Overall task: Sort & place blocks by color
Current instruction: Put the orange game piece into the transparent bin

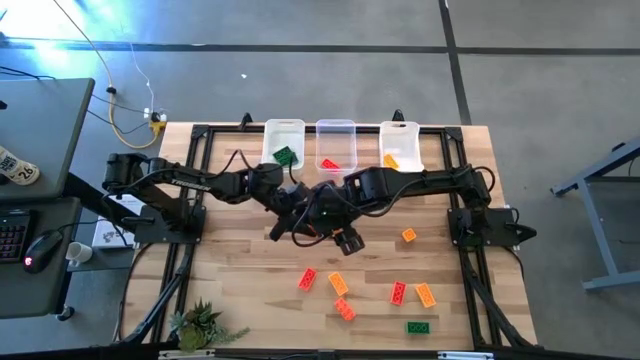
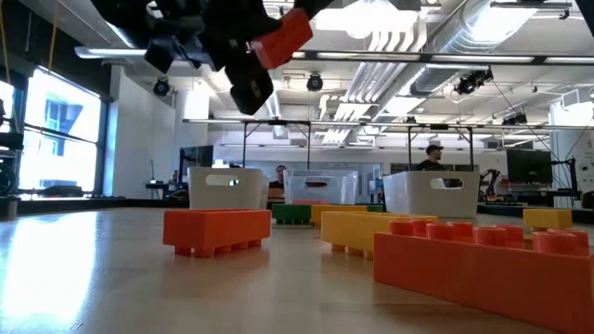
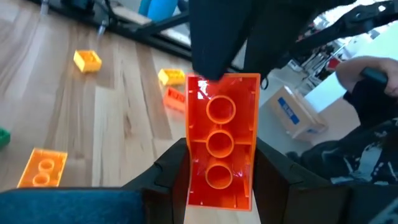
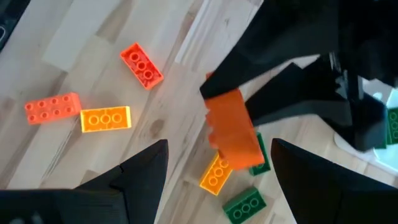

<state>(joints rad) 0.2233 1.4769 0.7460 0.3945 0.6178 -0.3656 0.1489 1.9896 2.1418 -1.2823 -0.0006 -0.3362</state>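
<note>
The left gripper (image 3: 219, 180) pinches a red block (image 3: 221, 149) between its fingers, lifted off the surface (image 1: 250, 280) over its middle. The right gripper (image 4: 217, 168) hangs just beside it, fingers spread and holding nothing, the red block right ahead of it. Loose blocks (image 1: 340, 284) lie on the surface beyond both grippers, away from the three bins (image 1: 337, 128), each of which holds a block.
</note>
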